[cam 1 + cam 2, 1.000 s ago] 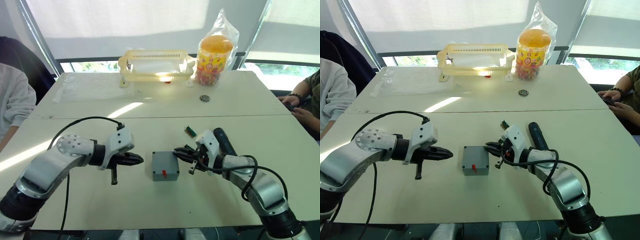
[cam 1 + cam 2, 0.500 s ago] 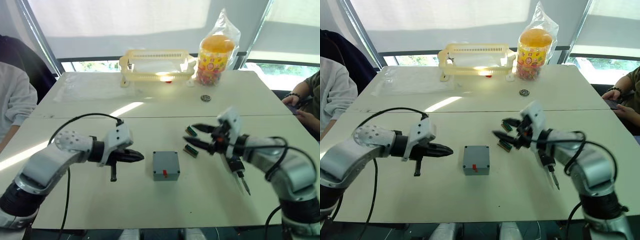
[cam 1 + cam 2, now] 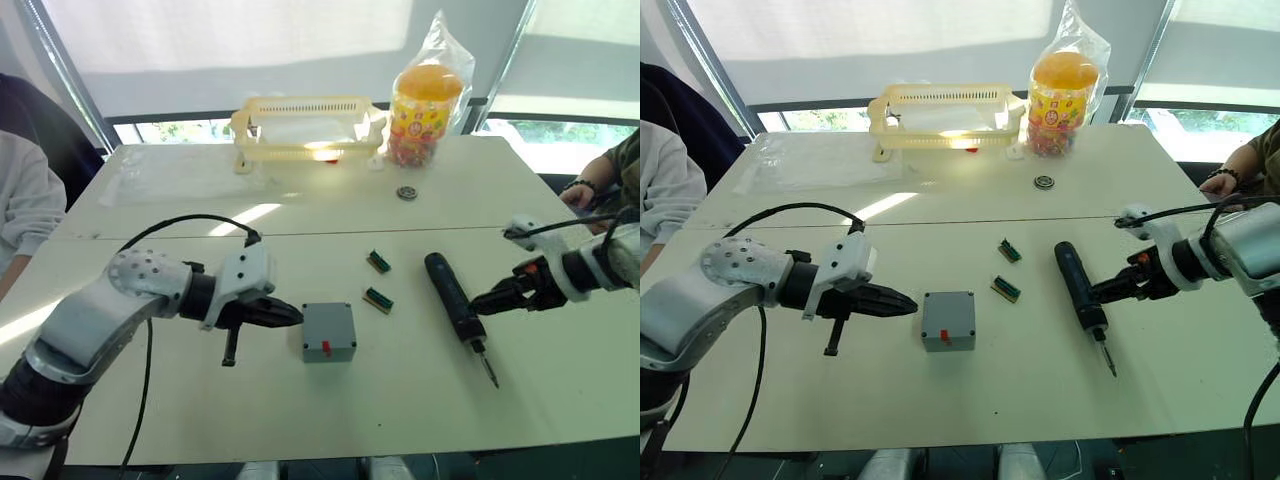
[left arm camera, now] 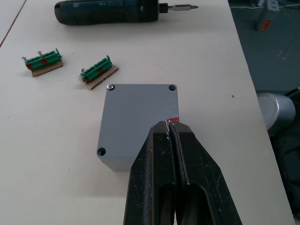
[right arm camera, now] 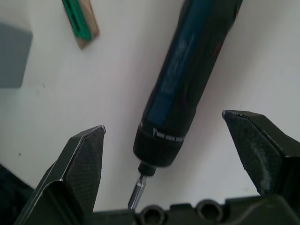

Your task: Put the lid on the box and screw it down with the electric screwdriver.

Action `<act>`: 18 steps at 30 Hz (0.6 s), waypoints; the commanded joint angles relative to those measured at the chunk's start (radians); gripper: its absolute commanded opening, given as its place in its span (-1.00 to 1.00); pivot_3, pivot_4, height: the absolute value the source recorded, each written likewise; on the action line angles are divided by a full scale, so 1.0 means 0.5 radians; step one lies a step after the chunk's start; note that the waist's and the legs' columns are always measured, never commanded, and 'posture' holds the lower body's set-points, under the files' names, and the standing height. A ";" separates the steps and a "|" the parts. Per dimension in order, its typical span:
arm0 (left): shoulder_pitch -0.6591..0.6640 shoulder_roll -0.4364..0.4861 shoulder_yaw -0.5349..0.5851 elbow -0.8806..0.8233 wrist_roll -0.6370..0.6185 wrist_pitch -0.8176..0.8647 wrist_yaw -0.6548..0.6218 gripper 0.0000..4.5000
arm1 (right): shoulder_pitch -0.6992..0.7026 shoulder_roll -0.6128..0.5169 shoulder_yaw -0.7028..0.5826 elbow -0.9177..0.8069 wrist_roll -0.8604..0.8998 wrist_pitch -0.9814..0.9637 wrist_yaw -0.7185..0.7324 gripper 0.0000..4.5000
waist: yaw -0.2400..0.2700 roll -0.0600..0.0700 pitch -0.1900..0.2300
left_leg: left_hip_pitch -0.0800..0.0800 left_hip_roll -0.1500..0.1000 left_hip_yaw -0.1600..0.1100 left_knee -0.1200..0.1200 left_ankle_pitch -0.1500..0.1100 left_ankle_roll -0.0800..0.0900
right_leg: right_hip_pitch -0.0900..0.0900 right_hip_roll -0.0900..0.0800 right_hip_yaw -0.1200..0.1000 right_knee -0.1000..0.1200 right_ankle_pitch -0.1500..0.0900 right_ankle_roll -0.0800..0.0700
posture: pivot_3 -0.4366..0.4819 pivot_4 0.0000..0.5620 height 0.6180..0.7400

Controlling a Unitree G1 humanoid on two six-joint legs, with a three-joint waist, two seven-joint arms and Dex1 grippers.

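**A:** Item one, the box (image 3: 329, 331)?

**B:** It is sitting near the middle of the table (image 3: 300, 410), with the lid (image 4: 139, 117) already lying flush on top. A screw head is showing at one of the lid's corners and dark open holes at two in the left wrist view; the fourth corner is lying under the fingertips, so I cannot tell whether a screw is there.

**A:** Item two, the left gripper (image 3: 292, 316)?

**B:** Its fingers are pressed together with nothing between them, tips hovering above the box near its edge on the robot's left. Judged purpose: it is waiting to brace the box so it is not sliding or turning once driving begins.

**A:** Item three, the electric screwdriver (image 3: 455, 309)?

**B:** It is lying flat on the table, well to the right of the box, bit pointing toward the robot. Nothing is gripping it.

**A:** Item four, the right gripper (image 3: 1098, 292)?

**B:** Its fingers are standing wide apart and empty, straddling the screwdriver's collar in the right wrist view without clearly touching it. Judged purpose: it is lining up to close on the tool body.

**A:** Sundries?

**B:** Two small green terminal pieces (image 3: 379, 299) are lying between box and screwdriver; a yellow basket (image 3: 305, 128) and a candy jar (image 3: 428, 105) are standing at the far edge.
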 commanded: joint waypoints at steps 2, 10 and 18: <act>0.079 0.006 0.034 -0.126 0.012 0.010 0.097 -1.00 | -0.162 0.060 0.134 0.176 -0.088 0.101 0.103 0.96 | 0.006 0.000 0.000 | 0.000 0.000 -0.001 0.000 0.000 0.000 | -0.001 0.000 0.000 0.001 0.000 0.000 | -0.05 -0.47 1.00; 0.179 0.001 0.059 -0.195 -0.024 0.052 0.202 -1.00 | -0.153 0.127 0.263 0.180 -0.145 0.173 0.130 0.96 | 0.018 0.000 0.001 | -0.001 -0.001 -0.001 0.001 0.000 0.000 | -0.001 0.000 -0.001 0.001 0.000 0.000 | -0.05 -0.47 1.00; 0.201 -0.052 0.049 -0.168 -0.024 0.046 0.273 -1.00 | -0.091 0.181 0.310 0.132 -0.177 0.204 0.073 0.96 | 0.016 0.000 0.001 | -0.001 -0.001 -0.001 0.001 0.000 0.000 | -0.001 0.000 -0.001 0.002 0.000 0.001 | -0.05 -0.47 1.00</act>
